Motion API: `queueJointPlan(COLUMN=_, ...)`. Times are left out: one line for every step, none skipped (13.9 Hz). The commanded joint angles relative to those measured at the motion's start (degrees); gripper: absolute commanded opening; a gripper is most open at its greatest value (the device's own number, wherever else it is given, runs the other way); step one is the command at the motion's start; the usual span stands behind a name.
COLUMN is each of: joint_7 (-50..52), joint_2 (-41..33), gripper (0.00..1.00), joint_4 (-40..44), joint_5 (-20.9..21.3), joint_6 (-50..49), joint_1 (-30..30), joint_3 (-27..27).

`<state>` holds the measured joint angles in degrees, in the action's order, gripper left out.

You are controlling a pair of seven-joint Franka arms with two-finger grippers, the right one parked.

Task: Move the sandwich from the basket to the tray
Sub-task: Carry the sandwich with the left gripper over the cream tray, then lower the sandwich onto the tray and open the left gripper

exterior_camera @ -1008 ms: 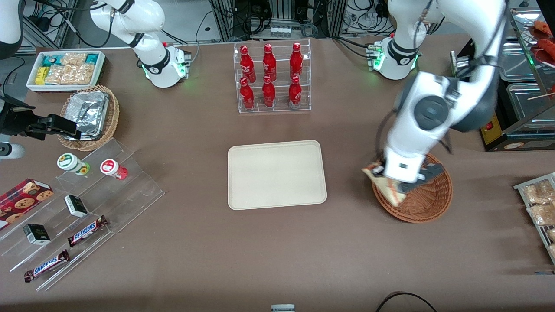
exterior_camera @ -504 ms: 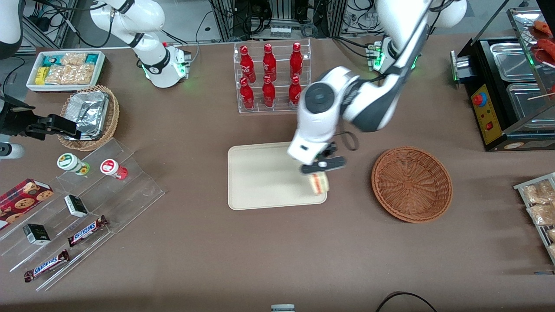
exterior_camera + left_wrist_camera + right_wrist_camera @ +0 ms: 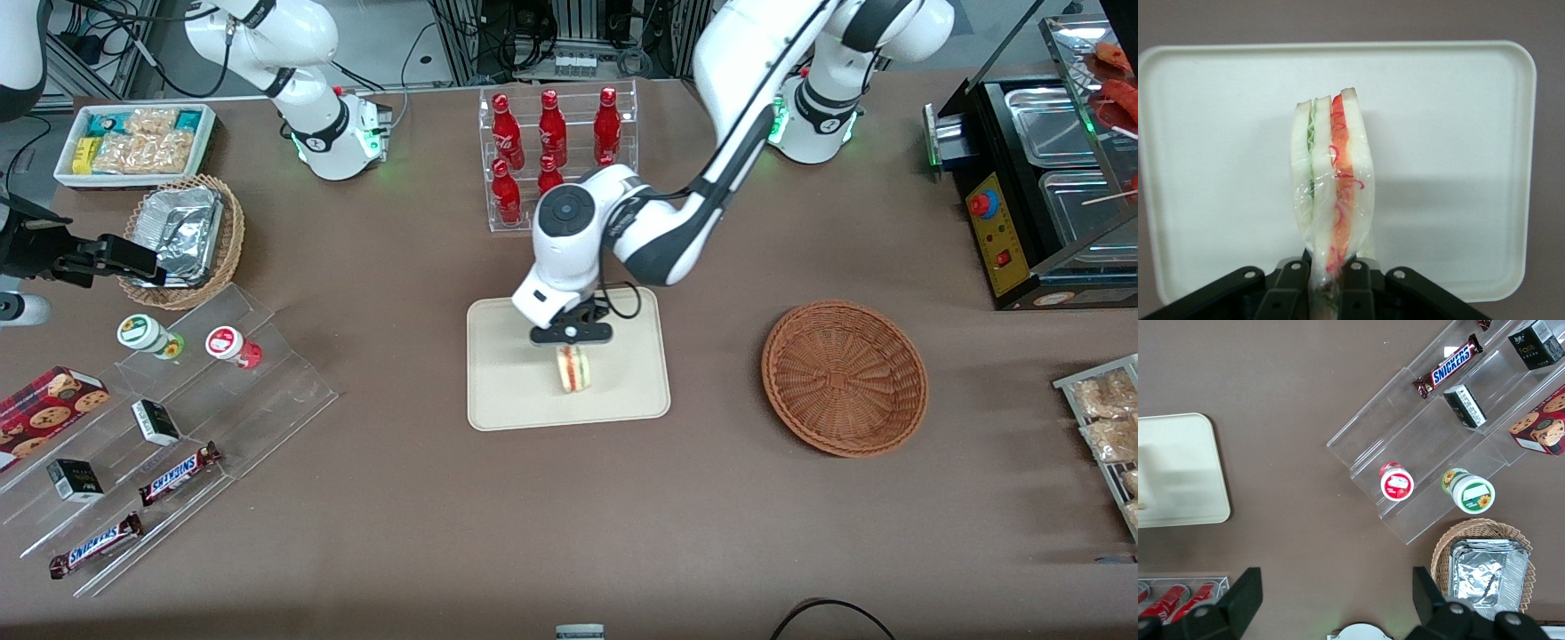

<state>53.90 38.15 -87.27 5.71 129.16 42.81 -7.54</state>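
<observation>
The gripper (image 3: 572,341) is clamped on the wrapped sandwich (image 3: 573,369), which sticks out roughly level from the fingers, above the tray (image 3: 498,391) middle, well apart from the basket (image 3: 845,378).

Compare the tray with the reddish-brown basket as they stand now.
The tray is flat, rectangular, smooth and cream; the basket is round, bowl-shaped, woven and reddish-brown. Over the tray hangs the sandwich, pinched in the tool; nothing shows in the basket. The tray lies nearer the parked arm's end, the basket toward the working arm's. Both rest on the brown table.
</observation>
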Motion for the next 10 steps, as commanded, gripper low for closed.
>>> queueJointPlan(joint_7=1.0, joint_2=3.0, gripper=0.00, joint_4=1.9, joint_5=1.1, joint_6=2.9, joint_1=1.5, joint_3=0.9)
queueJointPlan(joint_7=0.5, joint_2=3.3, gripper=0.00, joint_4=1.9, joint_5=1.2, joint_6=3.0, joint_1=2.3, joint_3=0.9)
queueJointPlan(joint_7=0.3, joint_2=3.6, gripper=0.00, joint_4=1.9, joint_5=2.3, joint_6=3.0, joint_1=2.9, joint_3=1.0)
queueJointPlan(joint_7=0.7, joint_2=4.1, gripper=0.00, joint_4=1.9, joint_5=3.3, joint_6=3.0, joint_1=2.9, joint_3=0.9)
queueJointPlan(joint_7=0.8, joint_2=4.5, gripper=0.00, joint_4=2.0, joint_5=4.0, joint_6=3.1, joint_1=2.9, joint_3=0.9)
queueJointPlan(joint_7=0.9, joint_2=4.7, gripper=0.00, joint_4=2.0, joint_5=4.3, joint_6=3.1, joint_1=2.9, joint_3=0.9)
queueJointPlan(joint_7=0.9, joint_2=4.9, gripper=0.00, joint_4=2.0, joint_5=4.3, joint_6=3.1, joint_1=2.9, joint_3=0.9)
queueJointPlan(joint_7=1.0, joint_2=5.0, gripper=0.18, joint_4=1.9, joint_5=4.2, joint_6=3.1, joint_1=2.9, joint_3=0.9)
queueJointPlan(joint_7=0.9, joint_2=5.0, gripper=0.81, joint_4=1.9, joint_5=4.3, joint_6=3.0, joint_1=2.9, joint_3=0.9)
queueJointPlan(joint_7=1.0, joint_2=4.9, gripper=0.99, joint_4=1.9, joint_5=4.2, joint_6=3.0, joint_1=2.9, joint_3=0.9)
